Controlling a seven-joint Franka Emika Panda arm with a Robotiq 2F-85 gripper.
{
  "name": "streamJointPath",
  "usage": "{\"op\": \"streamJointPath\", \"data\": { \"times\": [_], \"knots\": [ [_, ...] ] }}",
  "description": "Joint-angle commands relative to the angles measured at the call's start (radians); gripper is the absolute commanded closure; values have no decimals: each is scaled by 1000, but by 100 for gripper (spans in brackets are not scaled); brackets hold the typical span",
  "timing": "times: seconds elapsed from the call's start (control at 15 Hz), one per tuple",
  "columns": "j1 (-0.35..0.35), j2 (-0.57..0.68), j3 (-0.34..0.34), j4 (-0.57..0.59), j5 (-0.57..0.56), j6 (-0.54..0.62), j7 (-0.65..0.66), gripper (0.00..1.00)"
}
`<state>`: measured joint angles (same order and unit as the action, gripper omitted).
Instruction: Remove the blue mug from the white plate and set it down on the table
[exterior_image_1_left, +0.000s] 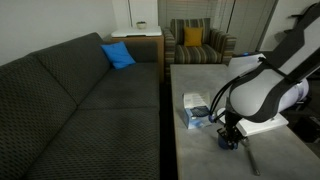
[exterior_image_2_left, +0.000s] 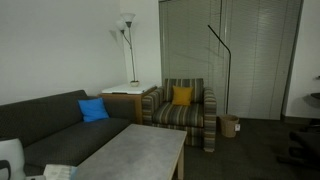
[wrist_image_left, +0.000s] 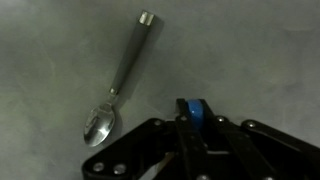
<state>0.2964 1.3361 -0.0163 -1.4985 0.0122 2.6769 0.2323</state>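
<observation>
Sofa (exterior_image_1_left: 80, 90): runs along your tabletop's (exterior_image_1_left: 200, 75) left edge, just beside it.
Box (exterior_image_1_left: 195, 110): white-and-blue, just left of your hand (exterior_image_1_left: 230, 133).
Hand: fingers clamped on the blue mug (exterior_image_1_left: 230, 142), near the tabletop's close end; bare grey surface stretches beyond.
Mug's heading: only a sliver of the blue mug (wrist_image_left: 195, 108) shows between your fingers in the wrist view; handle direction cannot be told.
Spoon (wrist_image_left: 122, 75): flat, bowl lower left, handle upper right, apart from your hand.

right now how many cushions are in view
2. A blue cushion lies on the dark sofa near its far end, and a yellow cushion sits on the striped armchair. Both exterior views show them; others could lie out of frame.
</observation>
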Motion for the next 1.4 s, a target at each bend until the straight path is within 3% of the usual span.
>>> {"op": "streamJointPath", "data": {
  "times": [0.0, 1.0, 1.2, 1.33],
  "knots": [
    [-35, 85, 36, 41, 19, 91, -2, 97],
    [-44, 93, 51, 4, 23, 149, 9, 97],
    [-45, 90, 50, 2, 22, 149, 8, 84],
    [-44, 102, 50, 6, 22, 161, 8, 59]
  ]
}}
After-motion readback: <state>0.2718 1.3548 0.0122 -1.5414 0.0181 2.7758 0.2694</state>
